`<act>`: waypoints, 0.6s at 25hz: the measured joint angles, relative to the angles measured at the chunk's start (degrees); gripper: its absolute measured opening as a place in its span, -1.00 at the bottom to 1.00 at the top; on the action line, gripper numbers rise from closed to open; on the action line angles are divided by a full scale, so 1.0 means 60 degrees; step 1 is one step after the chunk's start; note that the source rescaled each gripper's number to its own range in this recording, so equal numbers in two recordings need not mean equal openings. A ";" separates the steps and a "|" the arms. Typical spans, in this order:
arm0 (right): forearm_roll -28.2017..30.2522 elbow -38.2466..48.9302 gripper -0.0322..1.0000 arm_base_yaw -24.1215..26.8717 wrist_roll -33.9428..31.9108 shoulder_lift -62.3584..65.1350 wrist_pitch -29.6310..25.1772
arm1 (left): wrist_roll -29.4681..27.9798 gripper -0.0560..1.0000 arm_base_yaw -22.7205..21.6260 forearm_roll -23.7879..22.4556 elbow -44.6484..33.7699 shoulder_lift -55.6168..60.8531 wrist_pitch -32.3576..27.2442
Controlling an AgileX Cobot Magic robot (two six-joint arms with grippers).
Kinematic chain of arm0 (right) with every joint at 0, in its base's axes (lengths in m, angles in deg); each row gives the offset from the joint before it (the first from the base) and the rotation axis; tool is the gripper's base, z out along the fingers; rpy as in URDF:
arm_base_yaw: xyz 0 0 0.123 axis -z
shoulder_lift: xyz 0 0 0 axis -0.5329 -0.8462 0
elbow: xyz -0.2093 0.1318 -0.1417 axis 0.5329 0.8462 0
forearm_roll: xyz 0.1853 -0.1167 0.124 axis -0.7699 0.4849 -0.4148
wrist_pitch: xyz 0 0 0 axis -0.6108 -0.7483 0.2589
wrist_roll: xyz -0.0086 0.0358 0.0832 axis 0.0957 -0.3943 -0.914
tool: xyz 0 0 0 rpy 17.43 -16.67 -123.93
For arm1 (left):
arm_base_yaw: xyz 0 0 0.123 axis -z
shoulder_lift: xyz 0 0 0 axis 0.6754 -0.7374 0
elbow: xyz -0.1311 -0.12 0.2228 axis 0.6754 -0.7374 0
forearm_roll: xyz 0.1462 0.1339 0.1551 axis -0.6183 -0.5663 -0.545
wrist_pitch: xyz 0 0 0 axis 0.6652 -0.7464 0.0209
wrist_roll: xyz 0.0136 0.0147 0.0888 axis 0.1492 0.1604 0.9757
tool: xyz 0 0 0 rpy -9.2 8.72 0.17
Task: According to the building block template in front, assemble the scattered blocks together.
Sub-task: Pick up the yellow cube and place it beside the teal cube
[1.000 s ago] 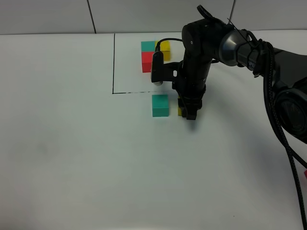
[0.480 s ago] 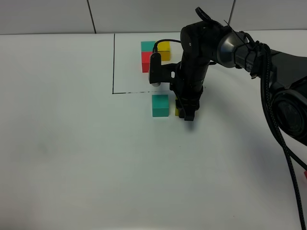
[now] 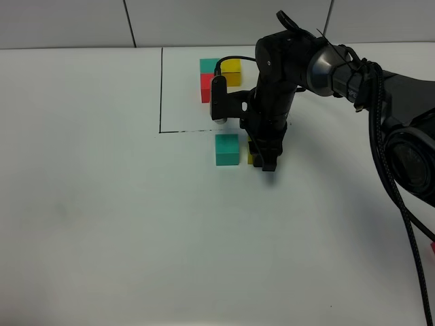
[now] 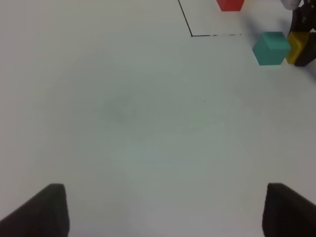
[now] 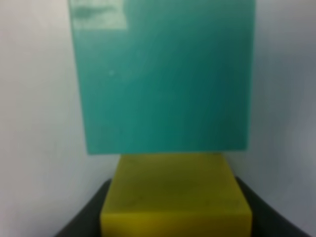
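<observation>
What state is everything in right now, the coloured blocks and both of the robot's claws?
teal block: lying free, nothing gripping it.
yellow block: clamped, right beside the teal block.
right gripper: shut on the yellow block.
left gripper: open, holding nothing.
building block template: three cubes clustered together, untouched.

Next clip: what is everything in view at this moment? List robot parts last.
table: one, white, under everything
frame line: one, black, drawn on the far part of the table
template cluster: three cubes, teal, yellow, red, inside the frame line
teal cube: one, just outside the frame's near edge
yellow cube: one, beside the teal cube
right hand: one, black, shut on the yellow cube
left hand: one, black, open, holding nothing
</observation>
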 joint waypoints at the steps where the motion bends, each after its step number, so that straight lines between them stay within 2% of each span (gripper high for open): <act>1: -0.0010 0.0000 -0.90 0.0000 0.0021 0.0000 0.0021 | -0.0006 0.51 0.0000 0.0000 0.0000 0.0000 0.0000; 15: -0.0384 -0.0051 -0.90 -0.0032 0.0087 -0.0052 0.0226 | -0.0006 0.51 0.0000 0.0000 0.0000 0.0000 0.0000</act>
